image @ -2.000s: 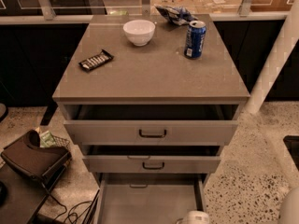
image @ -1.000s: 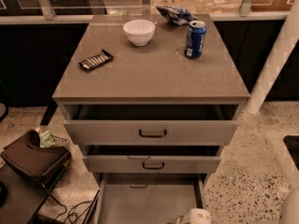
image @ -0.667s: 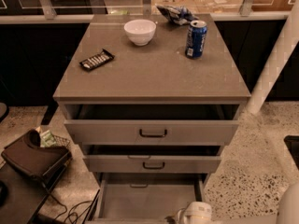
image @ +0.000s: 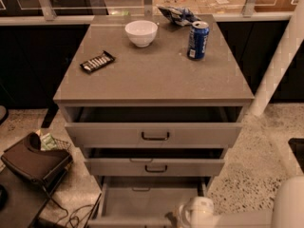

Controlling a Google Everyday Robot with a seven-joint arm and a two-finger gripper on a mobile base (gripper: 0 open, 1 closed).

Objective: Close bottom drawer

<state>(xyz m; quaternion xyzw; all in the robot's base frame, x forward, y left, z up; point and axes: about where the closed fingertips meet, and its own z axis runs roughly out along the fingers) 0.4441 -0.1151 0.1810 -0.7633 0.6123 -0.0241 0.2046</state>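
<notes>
The grey cabinet has three drawers, all open. The bottom drawer is pulled out the farthest, and its bare grey inside shows. Its front rail lies along the lower edge of the view. My gripper shows as a white rounded part at the bottom, right of centre. It sits over the front right part of the bottom drawer, with the white arm running off to the right. The top drawer and middle drawer stand out less.
On the cabinet top are a white bowl, a blue can, a dark snack bar and a crumpled bag. A dark bag lies on the floor at left. A white post stands at right.
My gripper and arm have moved further into view from the bottom edge, over the bottom drawer's front. The bottom drawer has been pushed partly in; the other drawers have not moved.
</notes>
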